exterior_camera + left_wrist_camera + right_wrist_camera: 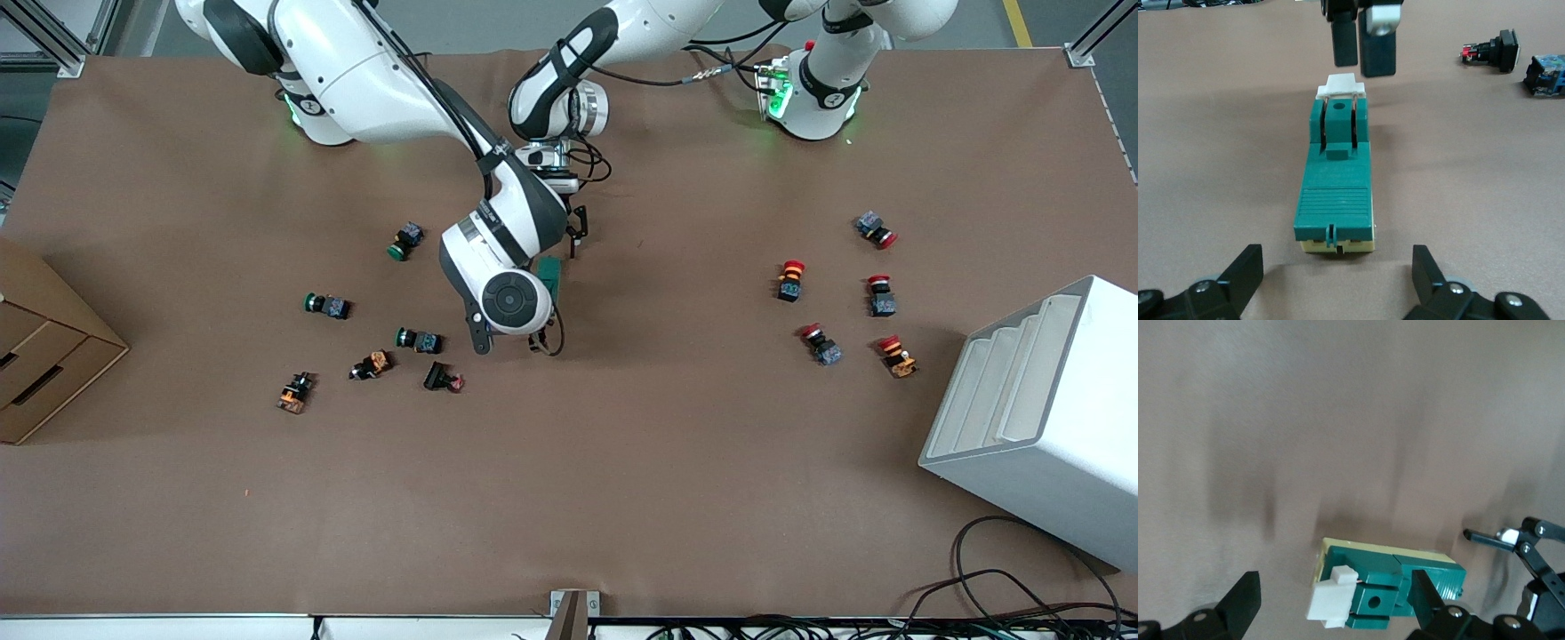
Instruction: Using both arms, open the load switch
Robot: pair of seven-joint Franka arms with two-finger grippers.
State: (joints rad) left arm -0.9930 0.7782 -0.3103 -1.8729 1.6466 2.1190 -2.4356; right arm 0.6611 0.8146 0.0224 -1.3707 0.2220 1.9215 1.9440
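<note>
Load switch [551, 274] lies flat near table [622, 462] centre, mostly hidden under the right arm's wrist in the front view. White lever [1341, 85] sits at one end, cream base at the other. Left gripper [1338, 280] is low at the cream end, fingers spread wide, not touching. Right gripper [1331, 603] hangs over the lever end, fingers spread. Green-capped buttons [407, 240] lie toward the right arm's end, red-capped buttons [790, 280] toward the left arm's end.

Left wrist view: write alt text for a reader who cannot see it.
A dark-green load switch lies flat on the brown table, its white lever at the end away from the open left gripper. The right gripper hangs just above that lever. Two push buttons lie off to one side.
</note>
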